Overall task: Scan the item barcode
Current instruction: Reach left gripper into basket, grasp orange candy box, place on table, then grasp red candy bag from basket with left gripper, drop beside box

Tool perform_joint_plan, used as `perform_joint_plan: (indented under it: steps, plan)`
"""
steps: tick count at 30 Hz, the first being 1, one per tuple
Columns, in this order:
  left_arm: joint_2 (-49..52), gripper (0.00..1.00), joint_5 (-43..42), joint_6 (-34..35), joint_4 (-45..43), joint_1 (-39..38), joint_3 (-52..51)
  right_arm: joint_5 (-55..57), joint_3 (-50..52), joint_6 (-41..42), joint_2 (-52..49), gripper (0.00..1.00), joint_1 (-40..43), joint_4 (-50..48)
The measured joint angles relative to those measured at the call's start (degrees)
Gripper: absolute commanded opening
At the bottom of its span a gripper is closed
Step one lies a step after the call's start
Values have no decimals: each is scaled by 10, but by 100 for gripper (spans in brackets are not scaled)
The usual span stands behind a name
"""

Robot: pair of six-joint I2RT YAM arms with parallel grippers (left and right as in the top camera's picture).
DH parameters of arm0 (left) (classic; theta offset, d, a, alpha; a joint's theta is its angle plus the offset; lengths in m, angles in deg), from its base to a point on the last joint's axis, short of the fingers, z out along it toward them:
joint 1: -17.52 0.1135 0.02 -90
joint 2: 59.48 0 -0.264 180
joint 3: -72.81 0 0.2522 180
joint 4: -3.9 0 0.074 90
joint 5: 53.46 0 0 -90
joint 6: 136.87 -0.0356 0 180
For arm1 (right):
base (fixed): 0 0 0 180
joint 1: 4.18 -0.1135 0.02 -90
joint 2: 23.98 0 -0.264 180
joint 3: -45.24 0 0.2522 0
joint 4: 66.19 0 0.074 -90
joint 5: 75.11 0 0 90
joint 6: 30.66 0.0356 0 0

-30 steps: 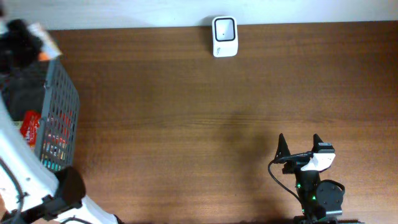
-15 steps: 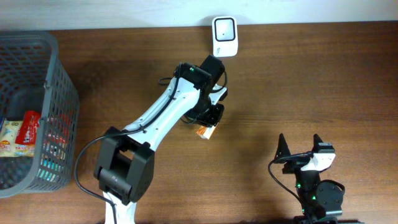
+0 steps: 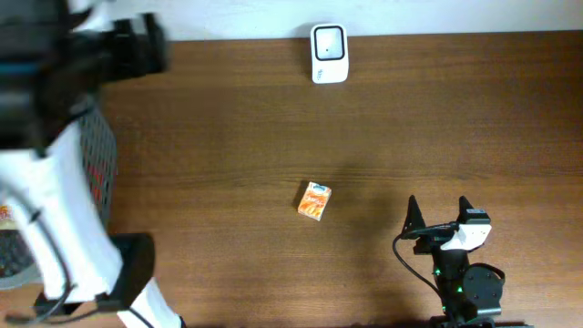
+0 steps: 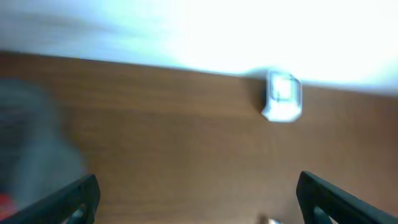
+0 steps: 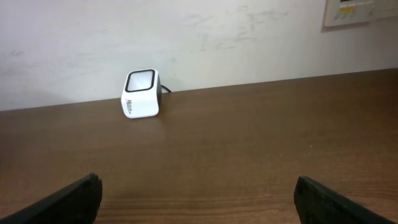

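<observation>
The item, a small orange snack packet point(image 3: 315, 200), lies flat on the brown table point(image 3: 228, 137) near its middle, with nothing touching it. The white barcode scanner point(image 3: 329, 53) stands at the far edge, also visible as a blurred scanner point(image 4: 283, 102) and a sharp scanner point(image 5: 140, 93). My left arm point(image 3: 55, 137) is a blur at the far left, well away from the packet. The left gripper point(image 4: 199, 208) is open and empty. My right gripper point(image 3: 439, 214) rests near the front right, open, and the right gripper point(image 5: 199, 205) has only bare table between its fingers.
A grey mesh basket point(image 3: 98, 178) with more packets stands at the left edge, partly hidden by the left arm. A white wall point(image 5: 249, 37) rises behind the scanner.
The left arm held the packet over the table below the scanner, then let it go. The packet now lies on the table, and the arm has swung back left over the basket.
</observation>
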Motion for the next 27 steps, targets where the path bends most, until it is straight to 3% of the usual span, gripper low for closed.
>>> perform_joint_plan:
  steps: [3,6,7,10,17,19,20,21,23,24,25,26,27]
  plan:
    - [-23,99,29,42,0,184,-6,0,0,0,0,98,0,0]
    - [-32,99,52,101,0,309,-178,0,0,0,0,98,0,0]
    - [-26,99,64,115,-9,323,-215,0,0,0,0,98,0,0]
    - [-18,99,100,164,-116,362,-451,0,0,0,0,98,0,0]
    - [-19,98,104,177,-398,362,-773,0,0,0,0,98,0,0]
    - [-18,84,92,177,-464,362,-830,0,0,0,0,98,0,0]
    - [-18,68,77,179,-491,362,-852,0,0,0,0,98,0,0]
    - [-18,59,64,179,-505,362,-864,0,0,0,0,98,0,0]
    - [-18,56,57,179,-513,362,-871,0,0,0,0,98,0,0]
    - [-18,39,57,181,-522,362,-875,0,0,0,0,98,0,0]
    - [-18,11,57,181,-530,362,-881,0,0,0,0,98,0,0]
    - [-18,0,56,181,-534,362,-884,0,0,0,0,98,0,0]
    - [-19,0,53,182,-538,362,-884,0,0,0,0,98,0,0]
